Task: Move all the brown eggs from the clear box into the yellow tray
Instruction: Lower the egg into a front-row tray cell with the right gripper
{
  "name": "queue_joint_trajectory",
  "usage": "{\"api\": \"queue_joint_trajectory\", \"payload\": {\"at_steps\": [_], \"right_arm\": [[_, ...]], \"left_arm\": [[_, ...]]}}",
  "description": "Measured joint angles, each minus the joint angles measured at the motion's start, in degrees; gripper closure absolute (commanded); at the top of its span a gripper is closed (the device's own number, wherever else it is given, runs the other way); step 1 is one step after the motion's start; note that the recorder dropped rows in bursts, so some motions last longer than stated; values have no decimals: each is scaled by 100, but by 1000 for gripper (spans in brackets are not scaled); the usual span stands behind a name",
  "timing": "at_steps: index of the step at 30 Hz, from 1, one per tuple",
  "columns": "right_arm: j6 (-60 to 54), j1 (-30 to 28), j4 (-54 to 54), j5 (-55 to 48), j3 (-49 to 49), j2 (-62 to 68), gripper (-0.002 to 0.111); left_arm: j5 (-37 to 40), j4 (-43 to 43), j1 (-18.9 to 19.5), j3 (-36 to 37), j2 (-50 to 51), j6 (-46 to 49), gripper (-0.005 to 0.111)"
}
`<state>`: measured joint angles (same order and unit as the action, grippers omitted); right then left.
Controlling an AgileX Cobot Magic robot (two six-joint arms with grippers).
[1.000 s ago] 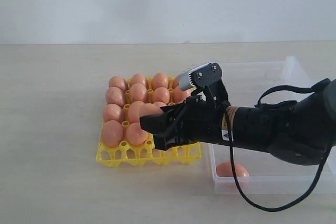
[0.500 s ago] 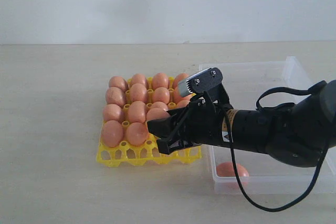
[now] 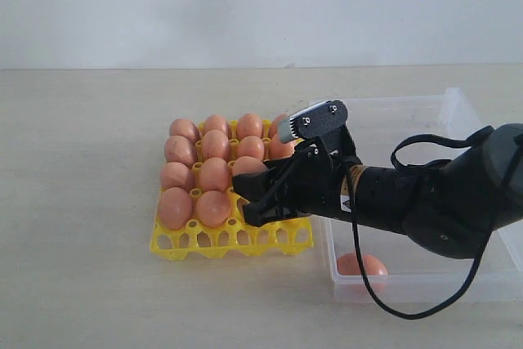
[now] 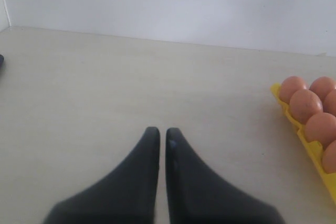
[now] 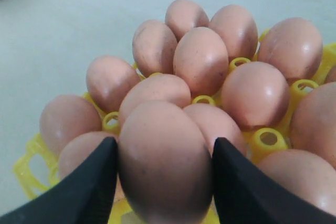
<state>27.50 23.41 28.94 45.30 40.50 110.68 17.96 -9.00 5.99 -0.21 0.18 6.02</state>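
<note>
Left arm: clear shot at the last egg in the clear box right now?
Probably not. The left gripper sits shut over bare table, the yellow tray between it and the clear box, and the right arm, its right gripper holding another egg, stretches above the corner where the last egg lies.

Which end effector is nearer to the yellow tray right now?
Right. The right end effector hangs over the yellow tray, gripping a brown egg. The left end effector sits shut over bare table, well clear of the tray's edge.
</note>
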Motion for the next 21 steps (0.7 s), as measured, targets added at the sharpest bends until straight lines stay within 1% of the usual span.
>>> {"api": "queue_joint_trajectory", "payload": {"at_steps": [8, 14, 21], "right_arm": [[11, 3, 0, -24, 14, 0, 109], [-1, 164, 10, -84, 14, 19, 109], [-1, 172, -49, -99, 14, 191, 109]], "left_arm": [[0, 0, 0, 0, 0, 0, 103], [0, 0, 0, 0, 0, 0, 103], [0, 0, 0, 0, 0, 0, 103]]}}
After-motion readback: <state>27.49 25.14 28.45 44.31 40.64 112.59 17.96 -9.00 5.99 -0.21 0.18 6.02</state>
